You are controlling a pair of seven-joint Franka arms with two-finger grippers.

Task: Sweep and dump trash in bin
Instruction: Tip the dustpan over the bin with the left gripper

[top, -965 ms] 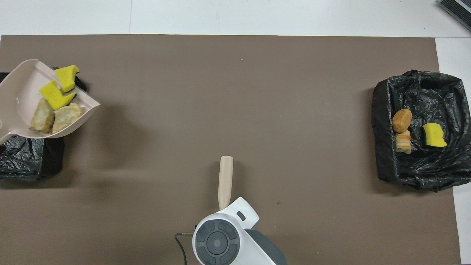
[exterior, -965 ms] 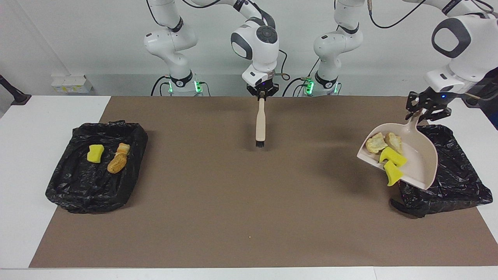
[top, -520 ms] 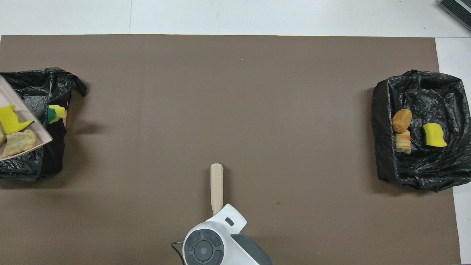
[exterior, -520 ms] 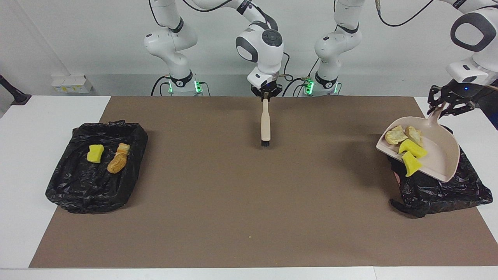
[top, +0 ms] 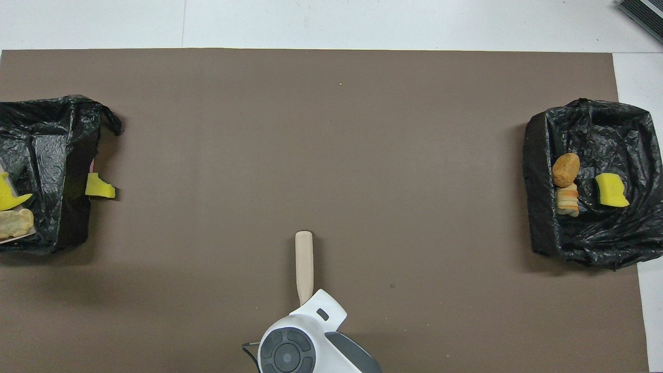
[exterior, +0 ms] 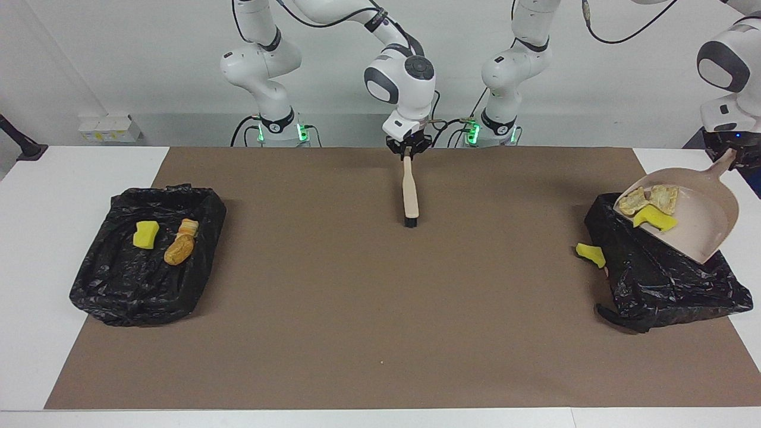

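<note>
While the left end effector (exterior: 726, 156) grips the dustpan (exterior: 695, 223) handle closed, light spongy trash (exterior: 648, 208) below slides easily; the right end effector (exterior: 408, 150), closed, holds the brush (exterior: 409, 193).

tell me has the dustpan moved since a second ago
Yes. The dustpan has shifted toward the left arm's end of the table, now over the black bin there.

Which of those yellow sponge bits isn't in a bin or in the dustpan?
The yellow chunk on the brown mat, against the outside of the black-lined bin at the left arm's end. One other is in the dustpan, another in the second bin.
</note>
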